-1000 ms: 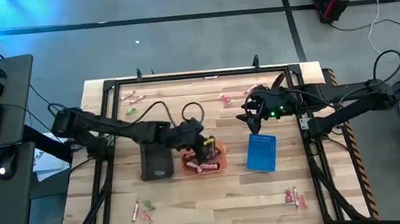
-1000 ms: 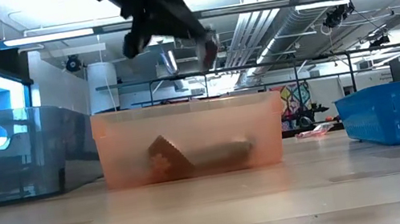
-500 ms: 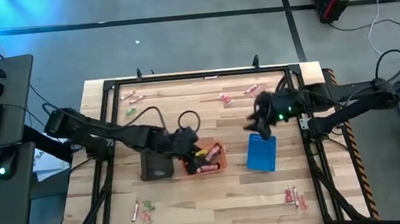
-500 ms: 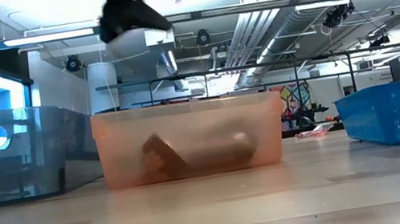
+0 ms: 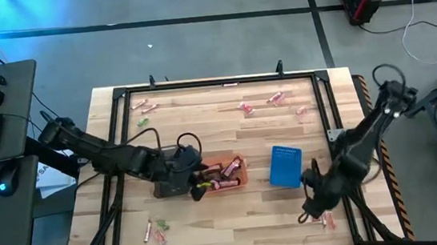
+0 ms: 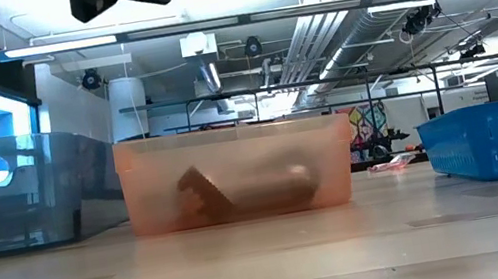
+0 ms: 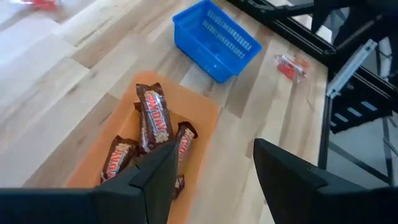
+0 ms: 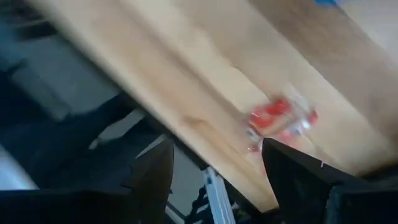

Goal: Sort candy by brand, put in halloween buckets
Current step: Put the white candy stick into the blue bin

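The orange bucket (image 5: 225,175) stands mid-table with several reddish-brown bars (image 7: 154,121) lying in it, between the dark grey bucket (image 5: 169,180) and the blue bucket (image 5: 285,166). My left gripper (image 5: 199,184) is open and empty, above the orange bucket's left end; it also shows in the left wrist view (image 7: 214,152). My right gripper (image 5: 305,208) is open and empty near the table's near right corner, just above and beside red-wrapped candy (image 8: 278,118) that lies flat on the wood; the same candy shows in the high view (image 5: 321,215).
Loose candy lies at the far left (image 5: 145,107), far right (image 5: 274,98) and near left (image 5: 156,230). A black frame rail (image 5: 343,167) runs along the table's right side close to my right arm. In the low view the orange bucket (image 6: 235,174) is in the middle.
My right gripper has swung from above the blue bucket's far end toward the table's near right corner and come down by the red candy. My left gripper has drawn back from over the orange bucket toward the table's left and risen.
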`<action>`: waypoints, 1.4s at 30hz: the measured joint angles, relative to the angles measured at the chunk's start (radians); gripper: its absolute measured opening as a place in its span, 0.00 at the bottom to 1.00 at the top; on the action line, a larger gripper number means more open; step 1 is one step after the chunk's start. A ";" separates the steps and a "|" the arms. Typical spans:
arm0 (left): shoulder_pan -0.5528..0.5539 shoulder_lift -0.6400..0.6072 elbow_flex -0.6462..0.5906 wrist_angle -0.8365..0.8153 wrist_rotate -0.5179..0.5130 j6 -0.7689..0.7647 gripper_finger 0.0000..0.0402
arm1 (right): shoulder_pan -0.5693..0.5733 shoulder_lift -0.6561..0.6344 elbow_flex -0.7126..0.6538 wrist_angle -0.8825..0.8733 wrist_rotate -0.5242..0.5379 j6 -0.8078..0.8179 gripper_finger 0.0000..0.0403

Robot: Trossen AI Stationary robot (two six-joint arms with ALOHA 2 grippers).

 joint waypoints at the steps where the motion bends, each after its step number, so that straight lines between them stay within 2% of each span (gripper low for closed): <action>1: 0.002 0.001 0.000 0.000 -0.005 -0.004 0.50 | 0.017 0.028 -0.006 -0.002 -0.001 0.065 0.59; 4: 0.011 0.001 0.000 0.000 -0.002 -0.003 0.50 | 0.044 0.108 -0.012 -0.016 -0.046 0.136 0.59; 11: 0.014 0.001 0.000 0.000 0.001 -0.004 0.50 | 0.069 0.254 -0.013 -0.060 -0.174 0.122 0.58; 17: 0.013 0.001 0.000 0.000 0.005 -0.029 0.50 | 0.079 0.316 -0.016 -0.071 -0.186 0.123 0.49; 22: 0.013 0.001 0.000 0.001 0.006 -0.039 0.50 | 0.079 0.327 -0.095 0.058 -0.189 0.153 0.44; 30: 0.013 0.001 0.000 0.011 0.018 -0.054 0.50 | 0.078 0.324 -0.166 0.137 -0.191 0.179 0.44; 34: 0.013 0.001 0.000 0.013 0.018 -0.055 0.50 | 0.078 0.318 -0.206 0.252 -0.207 0.198 0.43; 37: 0.013 0.001 0.000 0.014 0.018 -0.055 0.50 | 0.077 0.317 -0.235 0.293 -0.224 0.227 0.38; 42: 0.013 0.001 0.000 0.015 0.018 -0.055 0.50 | 0.078 0.319 -0.237 0.259 -0.232 0.193 0.24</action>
